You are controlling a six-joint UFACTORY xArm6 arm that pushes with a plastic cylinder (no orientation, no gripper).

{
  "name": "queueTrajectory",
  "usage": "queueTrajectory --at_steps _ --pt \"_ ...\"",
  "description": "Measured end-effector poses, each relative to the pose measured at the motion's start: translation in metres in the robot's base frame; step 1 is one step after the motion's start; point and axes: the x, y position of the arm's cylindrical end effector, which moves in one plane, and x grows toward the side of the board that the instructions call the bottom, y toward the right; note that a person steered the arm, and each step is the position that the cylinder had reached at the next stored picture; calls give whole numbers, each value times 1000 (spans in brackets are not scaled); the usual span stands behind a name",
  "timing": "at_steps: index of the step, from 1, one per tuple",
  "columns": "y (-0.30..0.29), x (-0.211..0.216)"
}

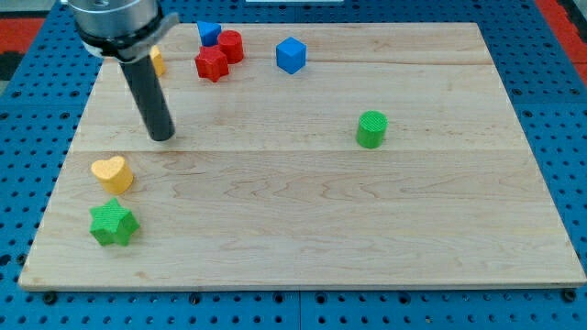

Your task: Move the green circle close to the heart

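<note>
The green circle is a short green cylinder standing right of the board's middle. The yellow heart lies near the view's left edge of the board. My tip rests on the board above and to the right of the heart, far to the left of the green circle. It touches no block.
A green star lies just below the heart. At the view's top sit a red star, a red cylinder, a small blue block and a blue cube. A yellow block is partly hidden behind the rod.
</note>
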Motion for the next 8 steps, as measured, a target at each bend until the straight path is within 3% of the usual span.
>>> queueTrajectory --at_steps 1,2,3,4,5,6,7,8 --pt "-26 42" --pt "17 49" --pt "33 87" --pt "111 80" --pt "244 81" --pt "324 37" --pt "305 -13" --pt "161 -16"
